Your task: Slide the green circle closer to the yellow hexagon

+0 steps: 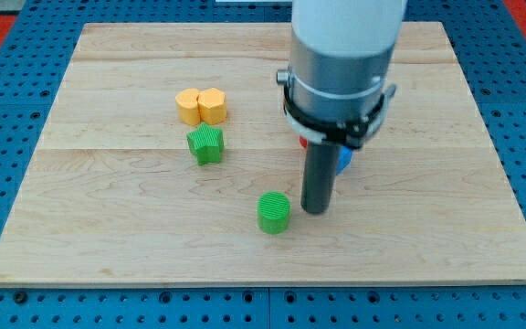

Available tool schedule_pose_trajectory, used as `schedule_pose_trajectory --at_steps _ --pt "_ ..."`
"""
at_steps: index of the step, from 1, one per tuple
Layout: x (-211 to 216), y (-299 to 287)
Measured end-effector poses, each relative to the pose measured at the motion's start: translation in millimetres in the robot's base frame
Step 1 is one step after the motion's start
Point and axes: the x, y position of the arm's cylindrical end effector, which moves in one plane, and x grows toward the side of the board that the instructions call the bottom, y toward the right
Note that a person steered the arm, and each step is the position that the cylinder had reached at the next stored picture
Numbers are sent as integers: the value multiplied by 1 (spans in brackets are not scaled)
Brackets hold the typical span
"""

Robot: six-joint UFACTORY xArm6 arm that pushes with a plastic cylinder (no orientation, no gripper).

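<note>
The green circle (274,212) is a round green block lying on the wooden board (108,228), below the middle. The yellow hexagon (213,106) sits at the upper left of centre, touching a yellow heart-like block (189,107) on its left. My tip (314,210) is the lower end of the dark rod. It stands just to the right of the green circle, with a small gap between them.
A green star block (206,144) lies just below the yellow pair, between them and the green circle. A red block (302,143) and a blue block (344,159) are mostly hidden behind the rod and the arm's grey body (341,64).
</note>
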Motion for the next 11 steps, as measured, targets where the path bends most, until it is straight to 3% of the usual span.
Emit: schedule_pose_trajectory --at_steps 1,2,11 --pt "32 -13" --pt "25 -43" --pt "-130 -98"
